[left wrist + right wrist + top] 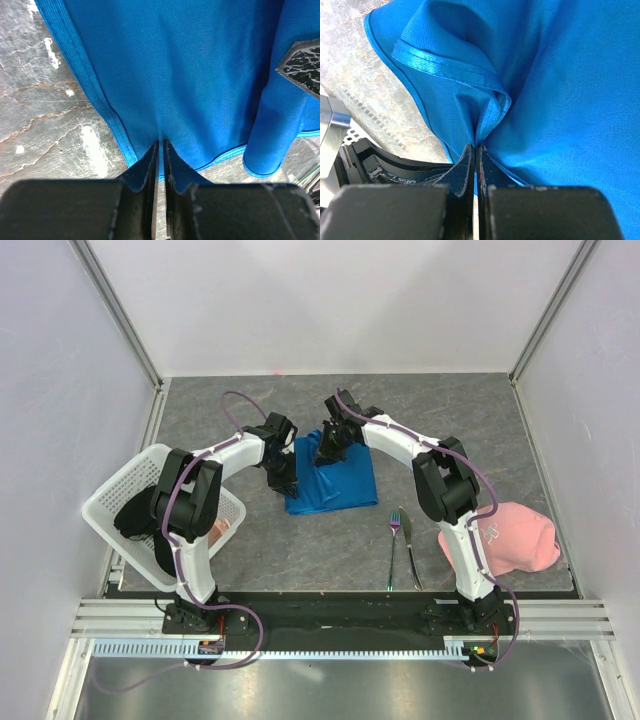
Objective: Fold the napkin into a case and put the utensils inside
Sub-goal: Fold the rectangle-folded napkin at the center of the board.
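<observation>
The bright blue napkin (345, 480) lies partly folded on the grey table behind the utensils. My left gripper (285, 480) is at its left edge and is shut on the hem, as the left wrist view shows (161, 144), with the napkin (190, 75) stretching away from the jaws. My right gripper (326, 448) is over the napkin's left-middle part and is shut on a bunched fold (475, 146) of the napkin (560, 90). The fork (393, 540) and the knife (410, 550) lie side by side on the table in front of the napkin, untouched.
A white plastic basket (110, 502) sits at the table's left edge beside the left arm. A pale pink cap (515, 540) lies at the right, next to the right arm's base. Walls enclose the table on the far, left and right sides.
</observation>
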Motion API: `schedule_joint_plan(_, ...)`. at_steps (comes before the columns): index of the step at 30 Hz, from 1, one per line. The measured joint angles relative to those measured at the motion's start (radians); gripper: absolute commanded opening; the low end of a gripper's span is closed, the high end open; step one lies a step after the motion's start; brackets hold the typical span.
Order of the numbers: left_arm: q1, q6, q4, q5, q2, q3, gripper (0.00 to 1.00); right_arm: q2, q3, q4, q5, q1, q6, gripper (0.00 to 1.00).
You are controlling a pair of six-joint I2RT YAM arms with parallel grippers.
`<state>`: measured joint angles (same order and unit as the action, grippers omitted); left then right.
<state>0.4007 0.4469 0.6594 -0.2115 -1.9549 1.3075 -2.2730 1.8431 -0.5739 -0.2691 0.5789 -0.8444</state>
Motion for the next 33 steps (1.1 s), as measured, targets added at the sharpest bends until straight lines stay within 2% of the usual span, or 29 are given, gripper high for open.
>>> schedule_joint_plan(16,0.0,0.001,-0.002,0.0,0.002,-0.002,0.13,-0.054,0.026,0.025,-0.025,0.006,-0.038,0.0)
schedule_joint_plan(20,0.0,0.001,-0.004,0.0,0.002,-0.003,0.17,-0.069,0.028,0.029,-0.027,0.008,-0.047,0.01)
schedule_joint_plan(21,0.0,0.001,-0.004,-0.001,0.003,-0.004,0.19,-0.07,0.028,0.029,-0.028,0.009,-0.049,0.12)
schedule_joint_plan(23,0.0,0.002,-0.005,-0.002,0.005,-0.005,0.25,-0.074,0.032,0.028,-0.033,0.011,-0.055,0.23)
schedule_joint_plan(24,0.0,0.005,-0.004,-0.001,0.006,-0.006,0.27,-0.076,0.037,0.029,-0.035,0.011,-0.055,0.33)
schedule_joint_plan(25,0.0,0.007,-0.004,0.0,0.008,-0.006,0.3,-0.079,0.044,0.029,-0.04,0.011,-0.054,0.39)
schedule_joint_plan(30,-0.006,0.009,0.008,0.001,0.049,-0.026,0.36,-0.083,0.086,0.032,-0.106,0.015,-0.022,0.56)
schedule_joint_plan(33,-0.036,0.009,0.026,-0.002,0.115,-0.045,0.39,-0.074,0.09,0.035,-0.143,0.011,0.021,0.63)
